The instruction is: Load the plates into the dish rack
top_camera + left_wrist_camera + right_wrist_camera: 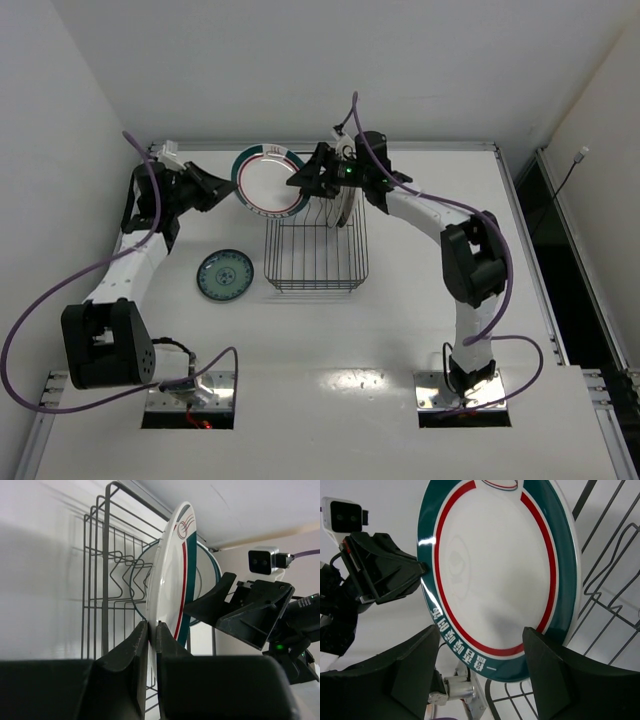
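A white plate with a green-and-red ringed rim [172, 580] is being held upright on its edge by the left gripper [152, 627]. The gripper's two fingers are being pressed together on the plate's side rim, and nothing else is being gripped. In the overhead view the plate is being carried in the air just beyond the far left corner of the dish rack [315, 255], not yet among its wires.

The right gripper [480, 632] is being presented to the opposite side of the same plate. Its jaws are standing wide apart with the plate's lower rim lying between them. No contact with either finger can be made out, so nothing is being held by it.

The plate is thus lying between the two grippers, with its decorated face turned toward the right wrist camera. The rack's far end lies on the right gripper's side, so the right arm is judged the nearer one for lowering the plate in, and a handover is probably being set up.

Behind the held plate a second ringed plate [214, 562] is being glimpsed, apparently standing in the rack. A small teal-blue plate [225, 275] is lying flat on the table [400, 330], left of the rack and nearer the left arm.
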`<state>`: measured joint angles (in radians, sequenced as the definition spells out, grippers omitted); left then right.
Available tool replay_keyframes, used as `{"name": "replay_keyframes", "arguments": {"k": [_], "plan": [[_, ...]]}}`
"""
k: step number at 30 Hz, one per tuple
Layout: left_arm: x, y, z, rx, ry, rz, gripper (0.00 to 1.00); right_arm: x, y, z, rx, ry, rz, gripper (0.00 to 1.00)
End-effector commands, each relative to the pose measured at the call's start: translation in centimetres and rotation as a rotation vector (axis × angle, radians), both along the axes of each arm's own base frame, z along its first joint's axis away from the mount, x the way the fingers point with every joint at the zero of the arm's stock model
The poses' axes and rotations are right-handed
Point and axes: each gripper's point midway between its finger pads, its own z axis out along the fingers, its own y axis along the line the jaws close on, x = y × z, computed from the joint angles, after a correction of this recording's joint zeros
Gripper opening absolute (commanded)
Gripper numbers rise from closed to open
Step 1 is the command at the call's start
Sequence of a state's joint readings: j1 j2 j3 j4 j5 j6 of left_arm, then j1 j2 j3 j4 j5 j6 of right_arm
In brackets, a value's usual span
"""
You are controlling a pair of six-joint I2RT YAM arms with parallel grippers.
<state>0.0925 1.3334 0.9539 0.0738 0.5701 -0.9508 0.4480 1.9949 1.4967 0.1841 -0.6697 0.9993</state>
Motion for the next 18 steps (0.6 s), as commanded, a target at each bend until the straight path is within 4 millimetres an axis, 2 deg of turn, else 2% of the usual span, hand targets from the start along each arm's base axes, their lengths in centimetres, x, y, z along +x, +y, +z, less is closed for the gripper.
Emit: {"name": "replay_keyframes", "arguments": {"k": [1,2,5,7,10,18], "plan": [[0.0,0.1,7.3,0.037,-0.194,0.009,0.0,-0.4,-0.4,1.9,0.027,-0.062,0.008,0.64],[-0.1,0.3,6.8,0.051,-0.169,0.018,0.0,-0.8,-0.6,2.8,0.03,-0.086,0.01,0.64],[-0.1,1.1,7.3,0.077,-0.173,0.046,0.0,-0.6,-1.9,3.7,0.009,-0.101,-0.017,0.64],[-0.1,1.4,7.3,0.076,-0.173,0.048,0.0,-0.1,-2.9,3.6,0.002,-0.111,-0.034,0.64],[-0.1,1.4,7.3,0.076,-0.173,0.048,0.0,0.0,-3.4,3.2,-0.003,-0.101,-0.043,0.64],[-0.4,1.1,8.2,0.05,-0.19,0.036,0.0,0.2,-3.3,2.7,0.002,-0.094,-0.045,0.64]]}}
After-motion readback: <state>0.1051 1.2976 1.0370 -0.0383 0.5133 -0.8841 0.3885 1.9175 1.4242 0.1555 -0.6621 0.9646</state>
